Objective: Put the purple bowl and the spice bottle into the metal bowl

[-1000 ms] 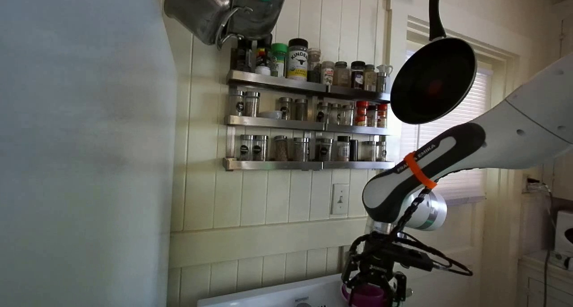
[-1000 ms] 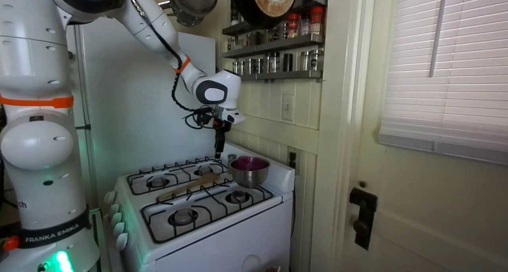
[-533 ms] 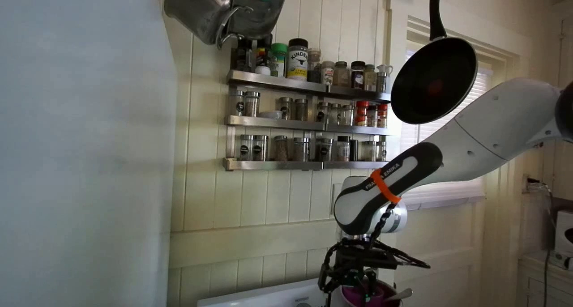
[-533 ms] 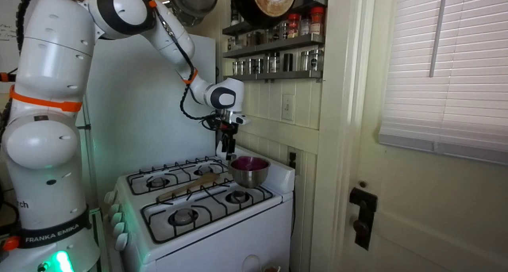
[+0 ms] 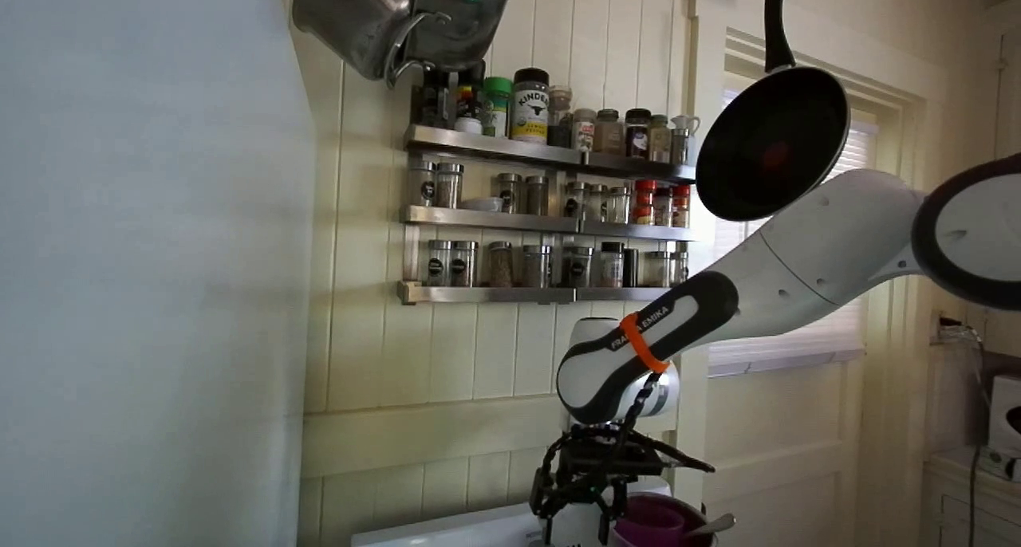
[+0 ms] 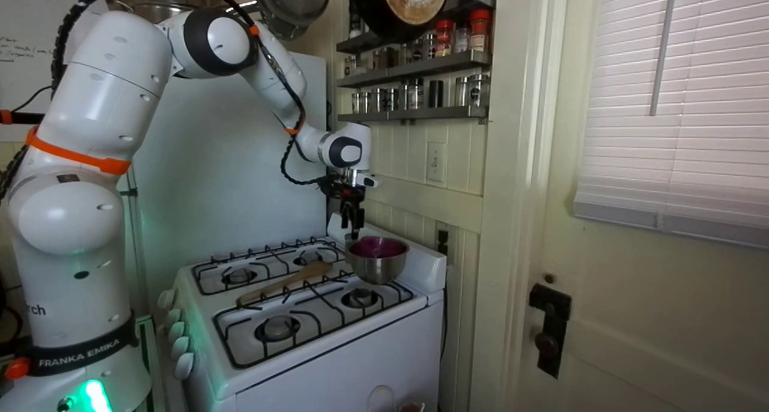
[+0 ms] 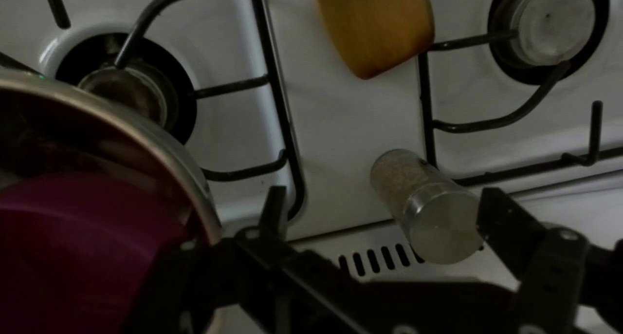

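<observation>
I have the gripper (image 7: 382, 200) over the back of the stove (image 6: 336, 364), its jaws standing wide apart and holding nothing. From the wrist I see the spice bottle (image 7: 440, 222) upright between the burner grates (image 7: 276, 88), framed in the gap and nearer one jaw; whether they touch I can't tell. Near the opposite jaw, the purple bowl (image 7: 78, 246) already sits inside the metal bowl (image 6: 377, 272).

The tool (image 5: 576, 530) hangs, jaws parted, beside the purple bowl (image 5: 652, 521), which sits inside the metal bowl (image 5: 692, 517).
</observation>
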Controlling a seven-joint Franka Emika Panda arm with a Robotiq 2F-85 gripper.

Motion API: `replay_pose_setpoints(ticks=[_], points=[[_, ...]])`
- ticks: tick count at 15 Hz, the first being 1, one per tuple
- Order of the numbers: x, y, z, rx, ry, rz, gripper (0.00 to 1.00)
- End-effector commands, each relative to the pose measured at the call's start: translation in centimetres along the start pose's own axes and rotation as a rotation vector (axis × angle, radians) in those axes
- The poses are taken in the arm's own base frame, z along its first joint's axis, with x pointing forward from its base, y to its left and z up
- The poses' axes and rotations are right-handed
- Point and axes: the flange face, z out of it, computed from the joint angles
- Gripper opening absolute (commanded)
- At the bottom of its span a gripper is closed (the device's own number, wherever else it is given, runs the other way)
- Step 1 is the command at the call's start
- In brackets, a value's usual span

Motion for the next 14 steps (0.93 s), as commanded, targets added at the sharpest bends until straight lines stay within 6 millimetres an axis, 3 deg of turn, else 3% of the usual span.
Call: replay_pose_setpoints(ticks=[1, 3, 4, 14], points=[[1.9, -1.7, 0.6, -0.031, 0.004, -0.064, 1.0], [2.3, -2.3, 1.3, -0.043, -0.041, -0.081, 1.0], [1.4, -1.5, 0.5, -0.014, -0.007, -0.051, 1.0], [3.2, -2.5, 2.7, -0.044, -0.034, -0.065, 1.0]])
